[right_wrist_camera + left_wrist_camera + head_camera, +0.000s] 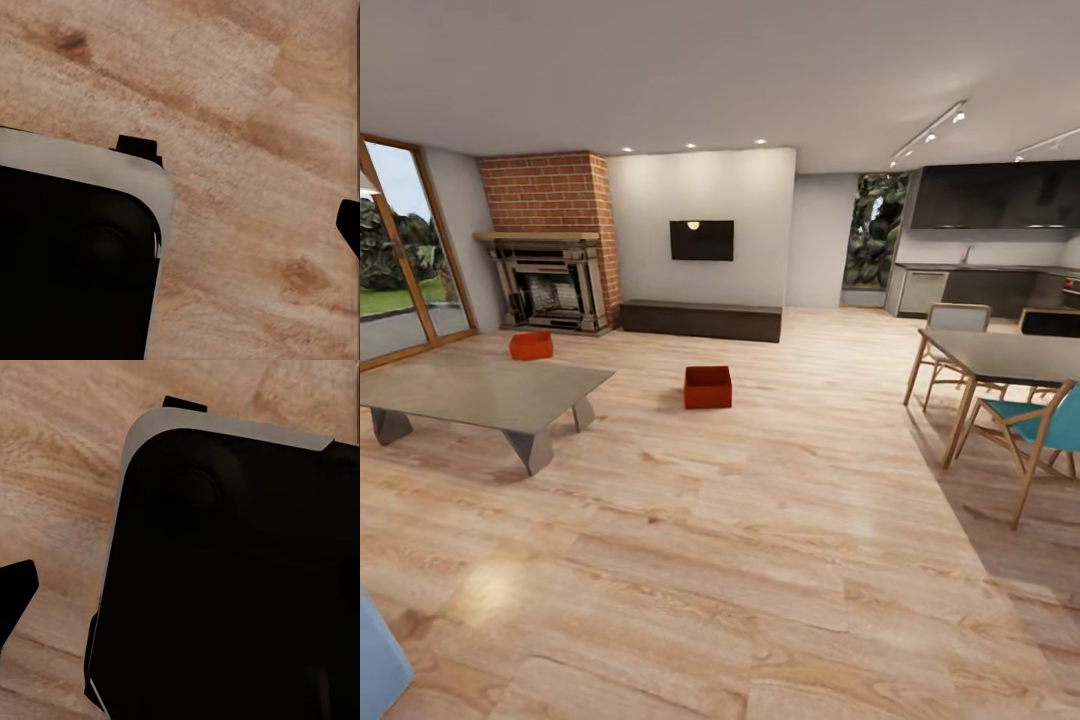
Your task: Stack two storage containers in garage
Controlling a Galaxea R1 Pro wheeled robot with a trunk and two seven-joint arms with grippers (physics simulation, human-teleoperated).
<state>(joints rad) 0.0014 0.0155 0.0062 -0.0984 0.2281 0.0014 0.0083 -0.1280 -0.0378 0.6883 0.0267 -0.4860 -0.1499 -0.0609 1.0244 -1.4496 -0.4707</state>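
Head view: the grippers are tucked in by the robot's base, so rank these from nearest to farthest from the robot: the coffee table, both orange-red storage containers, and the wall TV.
1. coffee table, at the left, nearest.
2. middle storage container, on the open wood floor, near the centre.
3. left storage container, on the floor beyond the table.
4. wall TV, on the far wall.

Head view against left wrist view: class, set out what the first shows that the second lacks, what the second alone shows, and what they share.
Head view alone: two storage containers, one on the open wood floor, the other nearer the brick fireplace, plus the wall TV, the low grey table and the dining table.

Left wrist view alone: a large black body with a pale grey rim, close up.

Shared: the light wood plank floor.
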